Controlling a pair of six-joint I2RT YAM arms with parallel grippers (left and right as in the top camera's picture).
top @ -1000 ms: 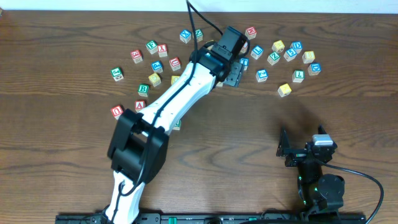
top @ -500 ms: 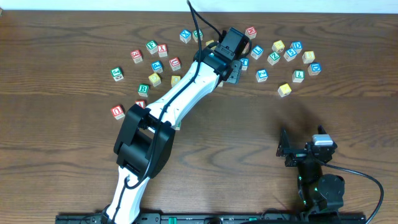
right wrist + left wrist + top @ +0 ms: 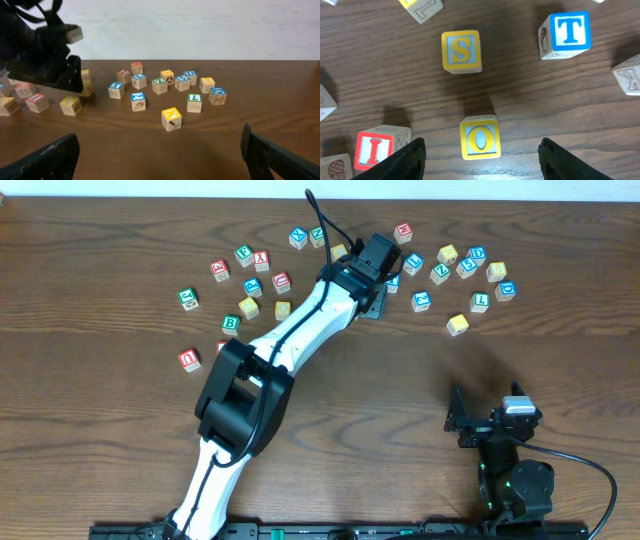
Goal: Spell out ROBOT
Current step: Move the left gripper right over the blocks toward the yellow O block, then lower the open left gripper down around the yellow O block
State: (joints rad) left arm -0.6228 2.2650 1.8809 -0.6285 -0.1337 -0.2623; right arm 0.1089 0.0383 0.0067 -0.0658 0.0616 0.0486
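The left wrist view shows what the overhead view hides. The yellow O cube [image 3: 480, 137] lies on the table [image 3: 520, 95] between the fingers of the left gripper [image 3: 482, 160]; they are spread apart and touch nothing. Beyond it are a yellow S cube [image 3: 461, 50] and the blue T cube [image 3: 567, 32], and a red I cube [image 3: 375, 147] is near one finger.

In the overhead view the arm covers the O cube, but the green B cube [image 3: 231, 324] is visible left of the arm.

The right gripper [image 3: 160, 160] is wide open and empty, well apart from the cubes.

Compared to one second ago, the left elbow is further forward and its gripper is lower, nearer the table. The right arm has not moved.
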